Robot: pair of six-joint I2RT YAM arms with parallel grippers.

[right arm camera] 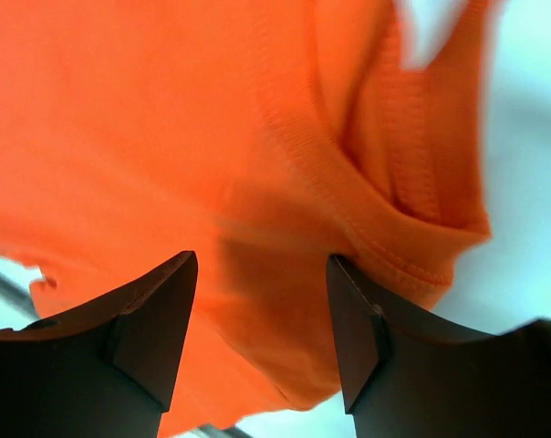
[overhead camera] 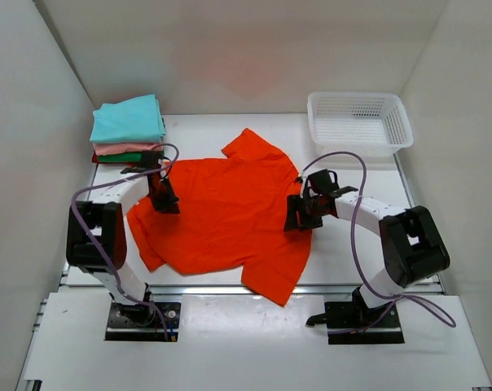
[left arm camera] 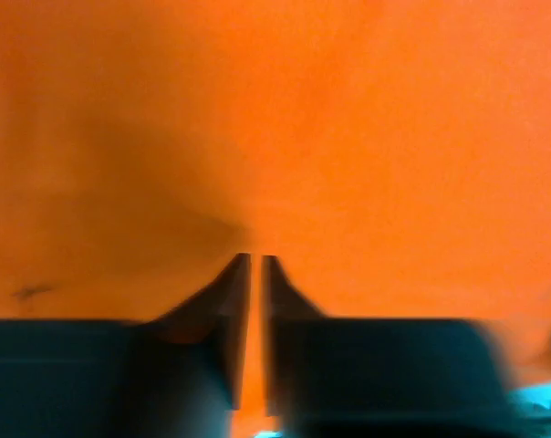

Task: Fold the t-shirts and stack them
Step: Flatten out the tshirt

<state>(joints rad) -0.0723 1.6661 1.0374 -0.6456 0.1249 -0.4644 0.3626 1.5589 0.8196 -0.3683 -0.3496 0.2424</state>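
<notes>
We have the orange t-shirt point(overhead camera: 230, 220) spread on the table point(overhead camera: 352, 252), with the left gripper point(overhead camera: 168, 205) closed and empty above one side, while the right gripper point(overhead camera: 296, 218) straddles the opposite hem wide open, presumably preparing a grasp for folding

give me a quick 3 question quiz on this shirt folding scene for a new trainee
1. Multiple choice: which colour tops the stack of folded shirts? A pink, B teal, C dark red.
2. True or false: the white basket has a shirt in it.
3. Fill in: at the orange t-shirt, the ___ gripper has its fingers wide apart.

Key: 1 B. 2 False. 3 right: the right gripper is open, while the left gripper is closed above the cloth.
</notes>
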